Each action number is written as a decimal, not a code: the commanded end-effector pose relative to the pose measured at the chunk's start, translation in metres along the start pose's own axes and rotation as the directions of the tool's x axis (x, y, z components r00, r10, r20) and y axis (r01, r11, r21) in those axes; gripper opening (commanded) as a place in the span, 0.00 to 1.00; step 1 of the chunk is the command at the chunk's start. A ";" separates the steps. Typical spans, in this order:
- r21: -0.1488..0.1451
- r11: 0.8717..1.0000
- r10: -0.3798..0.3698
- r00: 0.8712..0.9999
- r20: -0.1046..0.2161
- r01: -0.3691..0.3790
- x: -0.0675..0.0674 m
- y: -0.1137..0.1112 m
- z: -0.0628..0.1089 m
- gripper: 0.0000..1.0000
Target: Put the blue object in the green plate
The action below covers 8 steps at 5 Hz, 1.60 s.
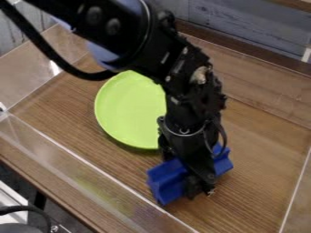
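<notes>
The deep-blue elongated plastic block (185,176) lies on the brown wooden table (73,109) at about 5 o'clock in the view, near the front edge. Its ends show to both sides of the arm; the top looks stepped, but the middle part is hidden. The black robot gripper (195,185) points straight down onto this block, and its fingers stand on both sides of the block's middle. It seems to grasp the block, though I cannot tell how firmly the fingers press.

The large round lime-green flat plate (122,109) with a shallow rim lies at about 10 o'clock from the block, near it. The block is outside the plate. The black arm (134,45) with its cables covers the far right part of the plate.

A clear plastic wall (49,155) runs along the front and left side of the table. No brand or writing can be read.
</notes>
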State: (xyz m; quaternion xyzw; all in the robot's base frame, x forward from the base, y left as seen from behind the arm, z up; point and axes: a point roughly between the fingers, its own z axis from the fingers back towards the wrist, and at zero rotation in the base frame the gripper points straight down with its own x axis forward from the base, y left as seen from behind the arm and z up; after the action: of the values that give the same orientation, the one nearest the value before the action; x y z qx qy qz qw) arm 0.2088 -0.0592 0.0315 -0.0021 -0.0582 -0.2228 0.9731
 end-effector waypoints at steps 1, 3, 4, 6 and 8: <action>0.006 1.000 0.013 1.000 0.007 -0.013 0.003 0.003 0.003 0.00; 0.009 1.000 0.024 1.000 0.003 -0.024 0.004 0.005 0.004 0.00; 0.011 1.000 0.029 1.000 0.001 -0.029 0.005 0.006 0.006 0.00; 0.015 0.999 0.038 0.999 -0.001 -0.038 0.006 0.008 0.007 0.00; 0.021 0.999 0.045 0.999 -0.003 -0.045 0.007 0.010 0.010 0.00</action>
State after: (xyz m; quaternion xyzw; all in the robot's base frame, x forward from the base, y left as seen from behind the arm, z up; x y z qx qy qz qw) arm 0.2089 -0.0529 0.0345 0.0067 -0.0403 -0.2078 0.9773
